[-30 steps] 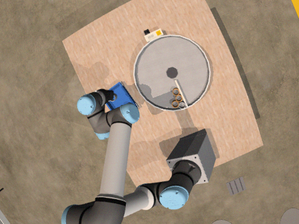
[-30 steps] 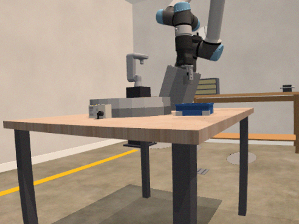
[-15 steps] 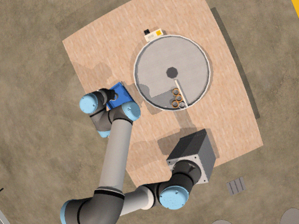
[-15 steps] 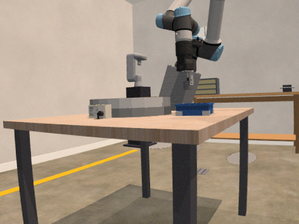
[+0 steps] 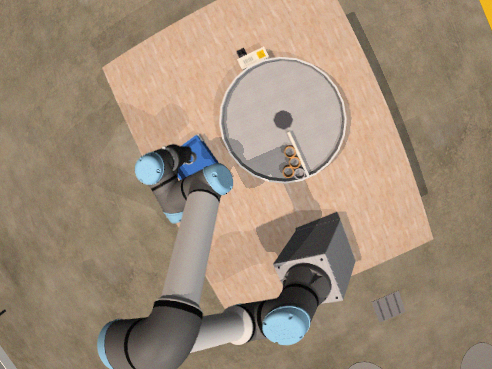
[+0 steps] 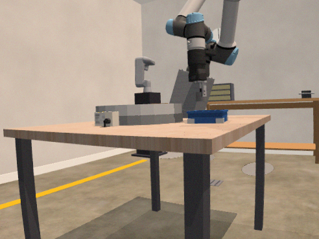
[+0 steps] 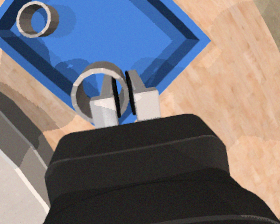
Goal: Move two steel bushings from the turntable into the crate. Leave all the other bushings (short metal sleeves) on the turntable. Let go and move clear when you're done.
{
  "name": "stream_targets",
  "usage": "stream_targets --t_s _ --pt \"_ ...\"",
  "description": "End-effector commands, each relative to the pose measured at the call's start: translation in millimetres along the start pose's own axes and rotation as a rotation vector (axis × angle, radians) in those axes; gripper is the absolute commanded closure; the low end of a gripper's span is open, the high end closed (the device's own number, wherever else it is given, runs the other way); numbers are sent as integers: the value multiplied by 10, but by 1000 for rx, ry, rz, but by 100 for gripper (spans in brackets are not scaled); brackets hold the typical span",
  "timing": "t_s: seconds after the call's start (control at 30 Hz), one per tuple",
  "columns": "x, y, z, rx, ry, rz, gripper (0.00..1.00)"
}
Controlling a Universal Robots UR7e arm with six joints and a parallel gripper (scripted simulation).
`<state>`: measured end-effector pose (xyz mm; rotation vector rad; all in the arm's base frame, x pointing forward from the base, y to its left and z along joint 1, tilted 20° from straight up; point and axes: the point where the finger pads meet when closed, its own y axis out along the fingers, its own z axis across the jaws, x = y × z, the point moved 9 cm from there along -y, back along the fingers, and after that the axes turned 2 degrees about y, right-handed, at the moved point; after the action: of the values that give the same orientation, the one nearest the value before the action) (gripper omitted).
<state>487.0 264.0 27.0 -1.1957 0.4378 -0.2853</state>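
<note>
Wrist view shows the gripper [image 7: 123, 100] pinching the wall of a steel bushing [image 7: 88, 81] with one finger inside its bore, hanging above the blue crate's [image 7: 188, 31] near corner at 6 o'clock. Another steel bushing [image 7: 34, 18] already lies in the crate toward 10 o'clock. Four bushings [image 5: 292, 163] remain on the turntable [image 5: 250, 100], at its 5 o'clock sector. Good practice now: shift further over the crate floor, lower, then release clear of the rim.
</note>
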Motion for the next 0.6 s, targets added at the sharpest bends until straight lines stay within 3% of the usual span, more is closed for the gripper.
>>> stream_targets --t_s 0.0,0.17,0.33,0.57 --pt "6 34 5 1 0 -2 100" --pt "6 34 5 1 0 -2 100" --pt "6 287 6 1 0 -2 100" --pt "6 287 6 1 0 -2 100"
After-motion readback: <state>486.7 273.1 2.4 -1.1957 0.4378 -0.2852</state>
